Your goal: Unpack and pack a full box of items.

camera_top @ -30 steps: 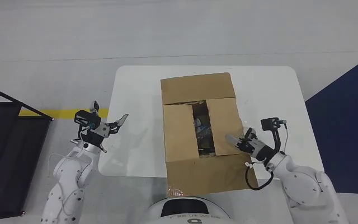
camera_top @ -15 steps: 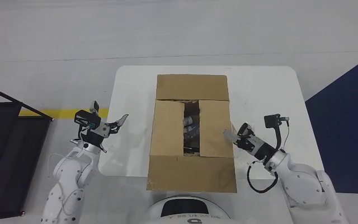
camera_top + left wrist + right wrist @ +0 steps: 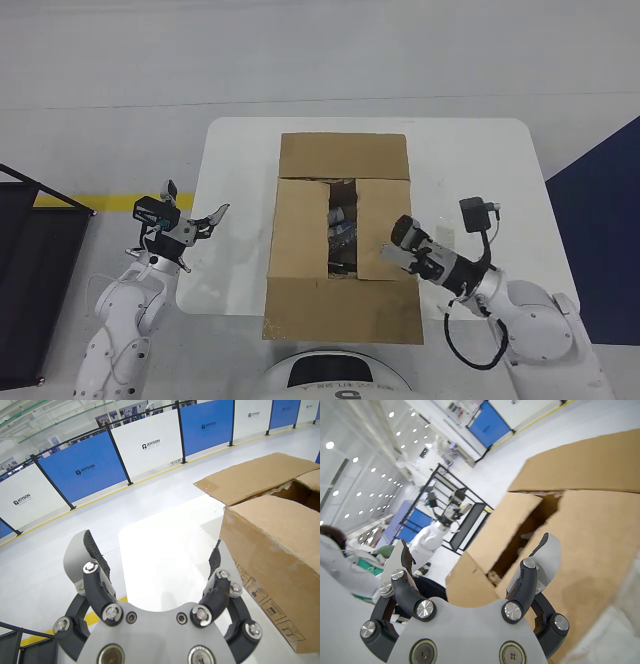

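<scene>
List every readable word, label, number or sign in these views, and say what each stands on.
On the cardboard box, side wall: printed handling symbols; any wording is too small to read.
On the fence panels: a repeated logo with a brand wordmark, not transcribed here.

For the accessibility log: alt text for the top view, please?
A cardboard box sits on a white table, its flaps parted over packed items. The open right gripper hovers at the right flap; the open left gripper hangs at the table's left edge.
</scene>
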Robot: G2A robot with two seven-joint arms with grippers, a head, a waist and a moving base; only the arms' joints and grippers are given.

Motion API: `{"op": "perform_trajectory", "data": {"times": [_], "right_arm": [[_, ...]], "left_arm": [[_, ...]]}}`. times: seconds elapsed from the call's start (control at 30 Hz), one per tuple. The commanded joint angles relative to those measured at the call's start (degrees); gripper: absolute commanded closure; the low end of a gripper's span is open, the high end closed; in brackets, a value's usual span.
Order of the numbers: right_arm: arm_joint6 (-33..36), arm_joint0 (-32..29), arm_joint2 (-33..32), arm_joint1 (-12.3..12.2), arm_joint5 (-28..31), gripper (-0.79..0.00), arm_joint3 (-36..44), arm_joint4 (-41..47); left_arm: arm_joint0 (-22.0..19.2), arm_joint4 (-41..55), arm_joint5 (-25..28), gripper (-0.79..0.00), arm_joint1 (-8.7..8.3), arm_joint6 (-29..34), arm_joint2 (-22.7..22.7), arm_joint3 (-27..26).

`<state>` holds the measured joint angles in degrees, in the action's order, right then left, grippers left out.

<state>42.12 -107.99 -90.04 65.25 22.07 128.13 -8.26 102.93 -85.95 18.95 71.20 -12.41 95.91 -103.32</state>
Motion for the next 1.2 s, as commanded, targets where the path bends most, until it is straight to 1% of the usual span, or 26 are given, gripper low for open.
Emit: {"op": "perform_trajectory", "data": {"times": [0.0,0.03,0.13,0.23,0.3,0.4,0.47,0.63,0.73,0.9,0.93,1.0,1.07,1.17], "right_arm": [[3.7,3.8,3.4,-0.1,-2.7,-0.785,-0.7,0.3],[5.7,5.8,5.9,-0.1,-5.1,-0.785,-1.5,-1.2],[8.1,12.9,13.7,0.3,-11.2,-0.785,-4.7,-5.4],[8.1,18.7,20.6,1.0,-15.8,-0.785,-8.6,-9.9],[7.3,21.2,24.3,1.4,-18.4,-0.785,-10.3,-12.7],[6.7,23.5,27.5,1.8,-21.4,-0.785,-12.4,-15.3],[7.7,24.5,29.0,1.9,-23.2,-0.785,-13.1,-16.6],[8.6,26.8,31.8,2.3,-27.4,-0.785,-14.8,-19.2],[7.7,27.6,32.6,2.5,-28.7,-0.785,-14.9,-19.4],[6.4,27.4,31.7,2.5,-29.2,-0.785,-14.7,-16.0],[6.6,27.4,31.5,2.6,-29.7,-0.785,-15.2,-13.6],[8.2,28.4,31.0,3.0,-28.0,-0.785,-17.2,-4.0],[7.3,30.0,30.1,3.2,-26.8,-0.785,-20.0,0.0],[5.9,30.9,29.6,3.6,-24.0,-0.785,-21.3,6.2]], "left_arm": [[0.0,0.0,0.0,-0.785,0.0,0.0,0.0,0.0],[0.0,0.0,0.0,-0.785,0.0,0.0,0.0,0.0],[0.0,0.0,0.0,-0.785,0.0,0.0,0.0,0.0],[0.0,0.0,0.0,-0.785,0.0,0.0,0.0,0.0],[0.0,0.0,0.0,-0.785,0.0,0.0,0.0,0.0],[0.0,0.0,0.0,-0.785,0.0,0.0,0.0,0.0],[0.0,0.0,0.0,-0.785,0.0,0.0,0.0,0.0],[0.0,0.0,0.0,-0.785,0.0,0.0,0.0,0.0],[0.0,0.0,0.0,-0.785,0.0,0.0,0.0,0.0],[0.0,0.0,0.0,-0.785,0.0,0.0,0.0,0.0],[0.0,0.0,0.0,-0.785,0.0,0.0,0.0,0.0],[0.0,0.0,0.0,-0.785,0.0,0.0,0.0,0.0],[0.0,0.0,0.0,-0.785,0.0,0.0,0.0,0.0],[-0.1,0.1,-0.1,-0.785,0.01,0.0,0.0,0.0]]}}
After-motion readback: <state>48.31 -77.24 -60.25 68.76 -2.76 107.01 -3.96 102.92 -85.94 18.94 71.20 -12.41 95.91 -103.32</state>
